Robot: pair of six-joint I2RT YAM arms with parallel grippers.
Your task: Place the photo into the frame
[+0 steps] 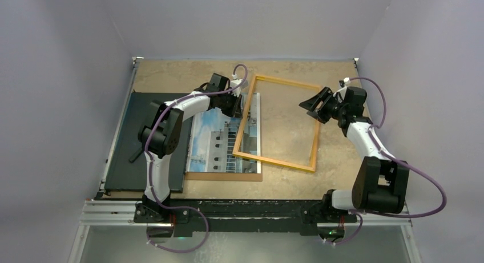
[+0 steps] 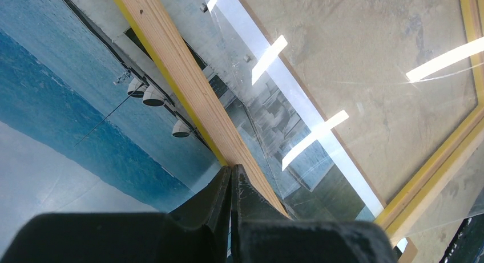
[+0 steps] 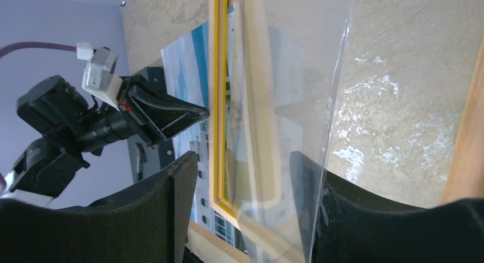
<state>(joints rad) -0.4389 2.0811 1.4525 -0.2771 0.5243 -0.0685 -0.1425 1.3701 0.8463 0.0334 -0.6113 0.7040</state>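
The frame point(image 1: 277, 160), with a yellow-orange border, lies tilted on the table; its left rail overlaps the photo point(image 1: 220, 138) of a white building against blue sky. My left gripper point(image 1: 238, 106) is shut, and its tips point(image 2: 231, 170) rest against that left rail point(image 2: 182, 86), over the photo point(image 2: 57, 92). My right gripper point(image 1: 314, 106) hangs open at the frame's right side. In the right wrist view the clear pane point(image 3: 297, 75) stands between the spread fingers point(image 3: 245, 183), its edge beside the right finger point(image 3: 305, 177), unclamped. The frame's far rail point(image 3: 216, 75) and photo point(image 3: 182, 63) show beyond.
A brown backing board point(image 1: 222, 176) lies under the photo, sticking out along its near edge. A black flat board point(image 1: 134, 143) covers the table's left side under the left arm. Grey walls enclose the table on three sides.
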